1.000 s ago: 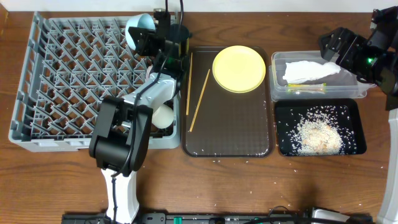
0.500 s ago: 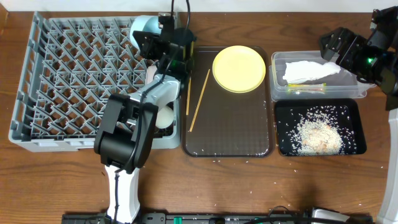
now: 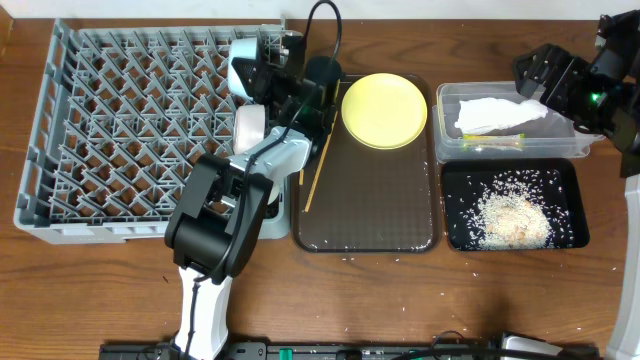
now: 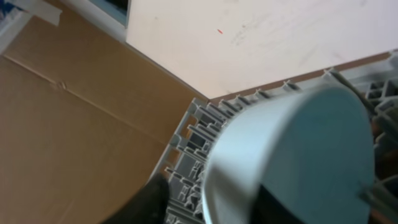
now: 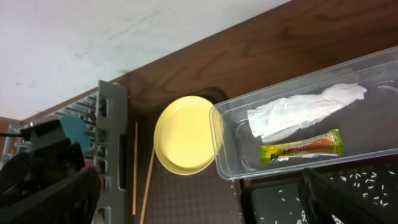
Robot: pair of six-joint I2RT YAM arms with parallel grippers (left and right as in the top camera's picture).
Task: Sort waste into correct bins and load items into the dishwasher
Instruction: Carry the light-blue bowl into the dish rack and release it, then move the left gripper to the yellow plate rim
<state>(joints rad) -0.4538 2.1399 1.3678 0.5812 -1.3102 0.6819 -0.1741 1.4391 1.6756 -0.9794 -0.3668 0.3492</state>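
A: Looking down on a wooden table (image 3: 100, 290). At left, a big grey dish rack (image 3: 130, 130); in the middle, a dark brown tray (image 3: 380, 210); at right, a clear tub (image 3: 440, 120), with a glossy black tray (image 3: 447, 200) just in front of it.

B: And the left gripper (image 3: 262, 72)?

A: Letting go of the rim of a light blue bowl (image 3: 243, 65), tipped on its side over the rack's far right corner. Impossible to tell whether touching the pegs.

B: Anything else in the rack?

A: A rounded white dish (image 3: 250, 125) beside the arm; cup or bowl, hard to say.

B: The right gripper (image 3: 540, 80)?

A: Hovering over the tub's far right end, fingers spread wide, holding nothing.

B: On the brown tray?

A: A round yellow plate (image 3: 385, 110) at the far edge, and two wooden chopsticks (image 5: 135, 168) lying lengthwise along the left side, next to the rack.

B: The waste?

A: Crumpled white napkin (image 5: 305, 112) and green-and-yellow snack wrapper (image 5: 301, 149), side by side inside the tub. White rice (image 3: 515, 218) heaped in the black tray, with stray grains (image 3: 350, 258) on the table near the brown tray.
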